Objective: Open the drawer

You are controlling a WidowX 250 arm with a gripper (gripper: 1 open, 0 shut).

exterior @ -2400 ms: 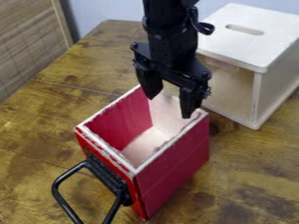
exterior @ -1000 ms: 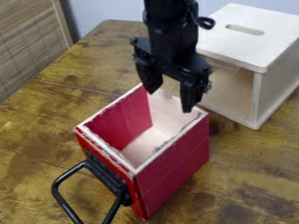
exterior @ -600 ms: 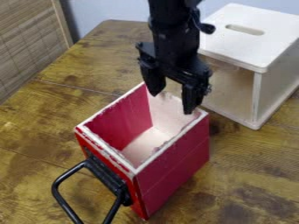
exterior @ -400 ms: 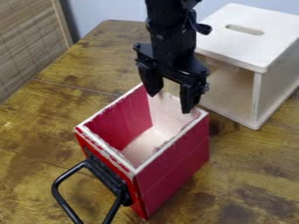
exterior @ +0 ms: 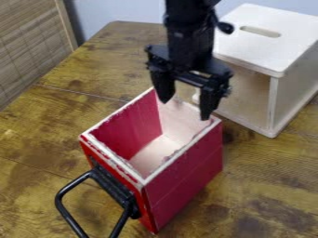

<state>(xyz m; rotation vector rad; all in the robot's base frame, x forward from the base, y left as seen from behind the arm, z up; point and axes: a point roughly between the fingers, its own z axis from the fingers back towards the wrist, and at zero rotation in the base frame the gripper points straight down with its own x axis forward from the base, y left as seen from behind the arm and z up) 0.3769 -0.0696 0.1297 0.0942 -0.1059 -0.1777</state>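
Note:
The drawer (exterior: pixel 174 177) is a red square box with red and pale inner walls and a whitish rim, standing on the wooden table at the front centre, its top open. Its black loop handle (exterior: pixel 89 197) sticks out from the front-left face above the table. My black gripper (exterior: pixel 188 99) hangs straight down over the drawer's far corner, jaws apart and empty, with its fingertips (exterior: pixel 163 94) just above the rim.
A larger pale wooden box (exterior: pixel 265 63) with a slot on top stands at the back right, close behind the gripper. The wooden table (exterior: pixel 50 121) extends left. A slatted panel (exterior: pixel 32 37) stands at the far left.
The gripper has shifted slightly right and a little upward over the drawer's far corner. Its jaws stay apart. The drawer and handle have not moved.

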